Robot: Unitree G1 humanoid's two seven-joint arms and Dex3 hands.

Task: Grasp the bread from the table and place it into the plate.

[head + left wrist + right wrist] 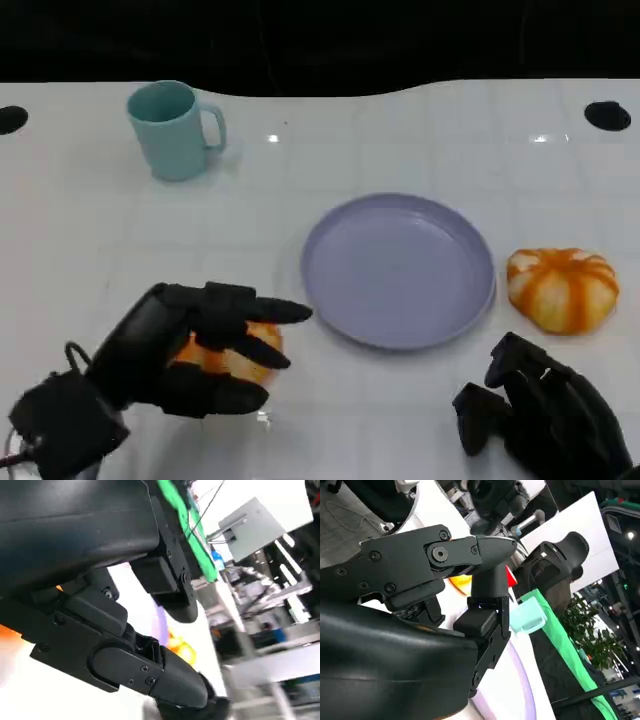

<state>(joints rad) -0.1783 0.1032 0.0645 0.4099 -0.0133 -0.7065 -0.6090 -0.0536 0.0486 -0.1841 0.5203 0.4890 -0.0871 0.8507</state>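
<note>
- The left hand [115,630] takes up most of the left wrist view, its black shell across one side and its jointed black fingers [165,672] reaching out from it.
- A sliver of orange bread [9,631] shows at the picture's edge, tight against the fingers.
- The white bench [60,700] runs beneath the hand.
- Between the fingers, part of the lilac plate [161,622] shows, blurred.
- Just past it lies a second orange and yellow bread [182,647], also blurred.
- A green strip [187,530] runs beside the bench edge.
- Beyond that, a grey panel [250,527] and cluttered furniture stand out of focus.
</note>
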